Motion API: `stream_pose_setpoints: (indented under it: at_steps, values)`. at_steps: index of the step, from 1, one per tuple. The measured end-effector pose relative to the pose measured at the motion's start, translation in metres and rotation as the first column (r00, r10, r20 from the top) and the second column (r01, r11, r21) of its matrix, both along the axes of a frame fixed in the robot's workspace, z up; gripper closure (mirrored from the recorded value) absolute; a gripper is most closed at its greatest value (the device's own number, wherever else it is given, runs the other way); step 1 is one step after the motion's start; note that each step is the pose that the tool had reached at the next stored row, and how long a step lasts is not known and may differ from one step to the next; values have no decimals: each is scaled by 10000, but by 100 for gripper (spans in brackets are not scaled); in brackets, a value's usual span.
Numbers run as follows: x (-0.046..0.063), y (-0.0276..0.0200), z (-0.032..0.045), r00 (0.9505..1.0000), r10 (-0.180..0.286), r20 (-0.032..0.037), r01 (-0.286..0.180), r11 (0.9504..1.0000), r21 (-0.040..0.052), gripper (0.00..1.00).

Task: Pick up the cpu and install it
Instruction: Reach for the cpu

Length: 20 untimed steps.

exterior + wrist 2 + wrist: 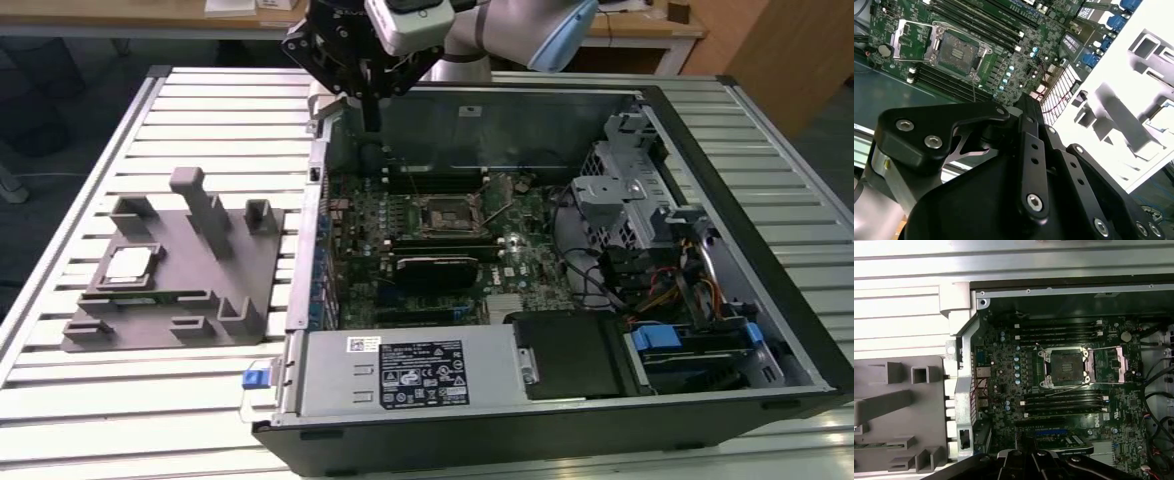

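Nearest in the exterior view is the bare ribbed aluminium table top (134,400), its slats running across under everything. On it lies the open black desktop computer case (534,440). A silver box-shaped power supply (400,370) with a white label sits along the case's near edge.

Behind that lies the green motherboard (521,260). Its black-framed square socket (445,212) is open, and both wrist views show the metal retaining frame swung aside from it (1066,365). A grey metal drive cage (627,190) stands towards the exterior view's right.

Just beside the case, on the exterior view's left, the large grey moulded tray (160,330) rests flat on the slats. The cpu (127,266), a small flat square chip with a pale silver top, lies in one of the tray's recesses, well apart from the socket.

Farther back, the black gripper (371,120) hangs above the case's far corner on the tray's side. Its jaws are drawn together with nothing between them, and it hangs from the pale grey arm (534,30). Beyond the table are pale wooden desks (641,25) and dark floor (54,80).
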State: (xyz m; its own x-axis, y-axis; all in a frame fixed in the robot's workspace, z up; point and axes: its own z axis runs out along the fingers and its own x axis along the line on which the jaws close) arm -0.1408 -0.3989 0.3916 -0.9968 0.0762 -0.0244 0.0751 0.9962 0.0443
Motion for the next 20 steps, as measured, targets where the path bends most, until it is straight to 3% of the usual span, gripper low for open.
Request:
stream_pose_setpoints:
  at_steps: [20]
  values:
    - [-97,0,-21,10000,0,-2,0,10000,0,89]
